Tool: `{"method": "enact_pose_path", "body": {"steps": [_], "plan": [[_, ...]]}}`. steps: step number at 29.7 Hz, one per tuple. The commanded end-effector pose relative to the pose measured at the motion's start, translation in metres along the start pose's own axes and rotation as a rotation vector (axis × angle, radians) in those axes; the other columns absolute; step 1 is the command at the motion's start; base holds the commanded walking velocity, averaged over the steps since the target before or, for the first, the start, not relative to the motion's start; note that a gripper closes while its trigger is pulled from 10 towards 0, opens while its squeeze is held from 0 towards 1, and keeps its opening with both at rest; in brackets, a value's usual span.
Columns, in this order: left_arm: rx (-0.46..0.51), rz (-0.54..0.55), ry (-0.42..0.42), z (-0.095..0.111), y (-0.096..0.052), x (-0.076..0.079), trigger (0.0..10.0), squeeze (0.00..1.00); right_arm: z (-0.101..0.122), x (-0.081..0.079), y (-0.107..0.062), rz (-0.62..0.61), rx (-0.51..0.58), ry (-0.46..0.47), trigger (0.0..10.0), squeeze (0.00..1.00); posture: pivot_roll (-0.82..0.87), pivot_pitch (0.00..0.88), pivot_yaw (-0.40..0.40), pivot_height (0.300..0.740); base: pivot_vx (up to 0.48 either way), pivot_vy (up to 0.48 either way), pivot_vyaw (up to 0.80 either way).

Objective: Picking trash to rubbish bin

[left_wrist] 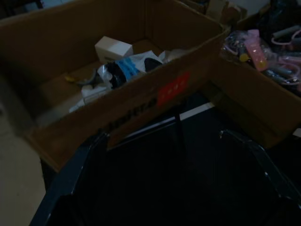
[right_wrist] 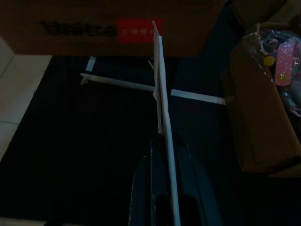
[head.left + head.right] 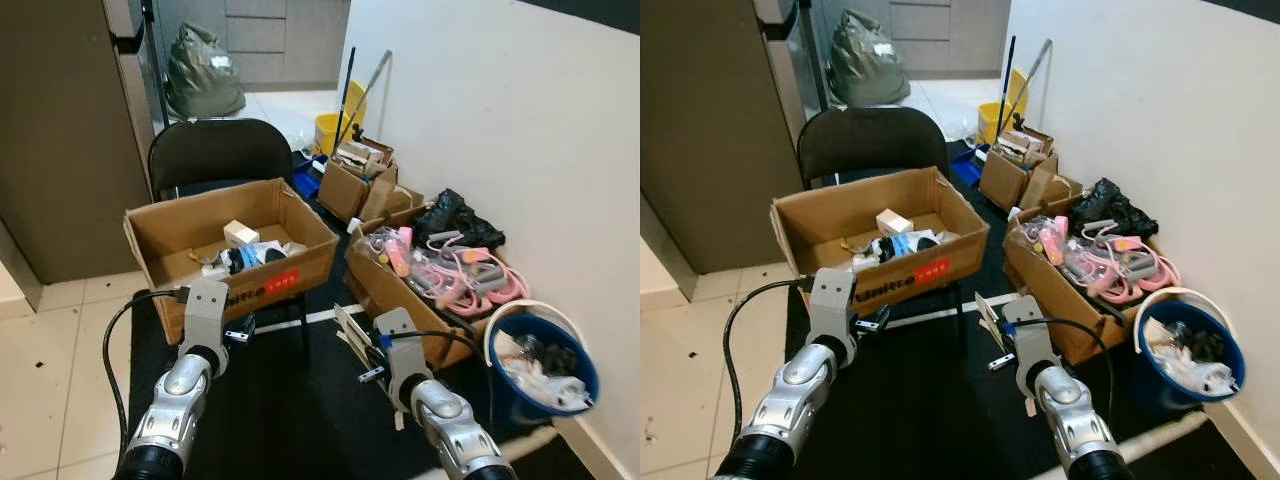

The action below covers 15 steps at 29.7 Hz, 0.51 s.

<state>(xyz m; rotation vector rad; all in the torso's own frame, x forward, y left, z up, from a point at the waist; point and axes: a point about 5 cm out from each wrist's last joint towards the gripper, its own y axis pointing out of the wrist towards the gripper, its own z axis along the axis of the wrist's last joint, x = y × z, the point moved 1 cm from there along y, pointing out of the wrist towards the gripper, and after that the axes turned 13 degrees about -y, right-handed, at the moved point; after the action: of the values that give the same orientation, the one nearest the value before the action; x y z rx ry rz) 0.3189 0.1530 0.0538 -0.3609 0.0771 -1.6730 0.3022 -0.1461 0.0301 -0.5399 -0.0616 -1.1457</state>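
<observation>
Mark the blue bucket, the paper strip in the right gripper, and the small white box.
Blue bucket [image 3: 512, 332]: left eye view, rim.
Paper strip [image 2: 161, 94]: right wrist view, mid-length.
White box [image 3: 240, 233]: left eye view, top face.

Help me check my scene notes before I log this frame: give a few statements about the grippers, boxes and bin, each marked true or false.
1. The right gripper is shut on a flat white strip. True.
2. The left gripper holds a white carton. False: it is open and empty.
3. The cardboard box rests on a black chair. True.
4. The blue bucket stands left of the chair. False: it stands right, by the wall.
</observation>
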Motion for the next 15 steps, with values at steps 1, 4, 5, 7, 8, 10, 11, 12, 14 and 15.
{"method": "enact_pose_path", "body": {"steps": [1, 4, 5, 7, 8, 10, 11, 12, 14, 15], "plan": [[-0.003, -0.011, 0.005, -0.0011, -0.0001, 0.0028, 10.0, 0.00, -0.0035, 0.0043, -0.0023, -0.013, -0.010, 0.000, 10.0, 0.00, -0.07, 0.049, -0.053, 0.740, 0.386, 0.000, 0.00], [-0.005, -0.012, 0.006, -0.0013, -0.0001, 0.0030, 10.0, 0.00, -0.0037, 0.0044, -0.0023, -0.015, -0.010, 0.000, 10.0, 0.00, -0.07, 0.049, -0.053, 0.740, 0.390, 0.000, 0.00], [-0.005, -0.012, 0.006, -0.0014, -0.0003, 0.0031, 10.0, 0.00, -0.0039, 0.0044, -0.0025, -0.016, -0.011, 0.000, 10.0, 0.00, -0.07, 0.052, -0.052, 0.740, 0.386, 0.000, 0.00], [-0.004, -0.013, 0.005, -0.0015, -0.0005, 0.0031, 10.0, 0.00, -0.0043, 0.0043, -0.0028, -0.016, -0.011, 0.001, 10.0, 0.00, -0.07, 0.052, -0.052, 0.740, 0.386, 0.000, 0.00], [-0.004, -0.013, 0.004, -0.0015, -0.0004, 0.0032, 10.0, 0.00, -0.0044, 0.0042, -0.0028, -0.017, -0.012, 0.001, 10.0, 0.00, -0.07, 0.052, -0.052, 0.740, 0.390, 0.000, 0.00], [-0.004, -0.013, 0.004, -0.0014, -0.0004, 0.0033, 10.0, 0.00, -0.0044, 0.0042, -0.0028, -0.017, -0.012, 0.000, 10.0, 0.00, -0.07, 0.052, -0.052, 0.740, 0.388, 0.000, 0.00], [-0.002, -0.013, 0.004, -0.0010, -0.0002, 0.0032, 10.0, 0.00, -0.0042, 0.0041, -0.0027, -0.017, -0.012, 0.000, 10.0, 0.00, -0.07, 0.054, -0.053, 0.740, 0.390, 0.000, 0.00], [-0.002, -0.013, 0.004, -0.0010, -0.0002, 0.0032, 10.0, 0.00, -0.0042, 0.0041, -0.0027, -0.017, -0.012, 0.000, 10.0, 0.00, -0.07, 0.054, -0.053, 0.740, 0.390, 0.000, 0.00], [-0.001, -0.013, 0.004, -0.0007, -0.0001, 0.0032, 10.0, 0.00, -0.0040, 0.0040, -0.0026, -0.017, -0.011, 0.001, 10.0, 0.00, -0.07, 0.054, -0.052, 0.740, 0.386, 0.000, 0.00], [-0.001, -0.015, 0.004, -0.0003, 0.0001, 0.0033, 10.0, 0.00, -0.0037, 0.0039, -0.0023, -0.017, -0.010, 0.001, 10.0, 0.00, -0.07, 0.054, -0.051, 0.740, 0.386, 0.000, 0.00]]}}
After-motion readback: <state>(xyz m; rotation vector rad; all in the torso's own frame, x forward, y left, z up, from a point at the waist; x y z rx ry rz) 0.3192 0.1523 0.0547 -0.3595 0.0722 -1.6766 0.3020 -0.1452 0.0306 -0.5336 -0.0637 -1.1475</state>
